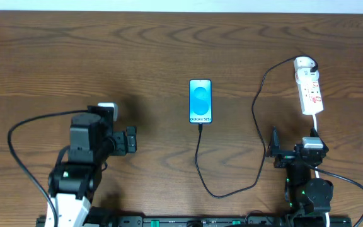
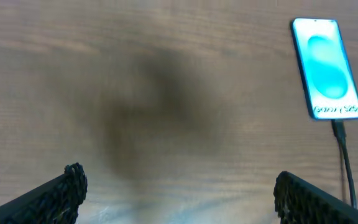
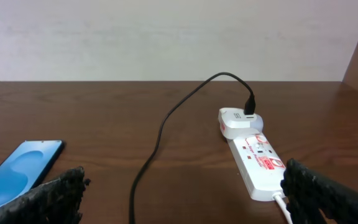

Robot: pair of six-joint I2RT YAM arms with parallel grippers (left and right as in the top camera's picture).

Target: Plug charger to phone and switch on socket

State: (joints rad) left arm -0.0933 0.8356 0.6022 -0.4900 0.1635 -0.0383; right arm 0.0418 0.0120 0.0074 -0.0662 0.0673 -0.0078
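The phone [image 1: 200, 101] lies flat mid-table with its light-blue screen up; it also shows in the left wrist view [image 2: 327, 68] and the right wrist view [image 3: 17, 171]. The charger cable [image 1: 255, 113] loops across the wood. Its connector tip [image 1: 200, 127] sits against the phone's near edge, and its black plug [image 3: 248, 106] stands in the far end of the white socket [image 1: 309, 88]. My left gripper [image 1: 131, 140] is open over bare table, left of the phone. My right gripper [image 1: 275, 151] is open, just short of the socket's [image 3: 257, 158] near end.
A white cord [image 1: 314, 126] runs from the socket's near end back past my right arm. The cable's slack loop [image 1: 222, 194] lies near the front edge between the two arms. A pale wall stands behind the table.
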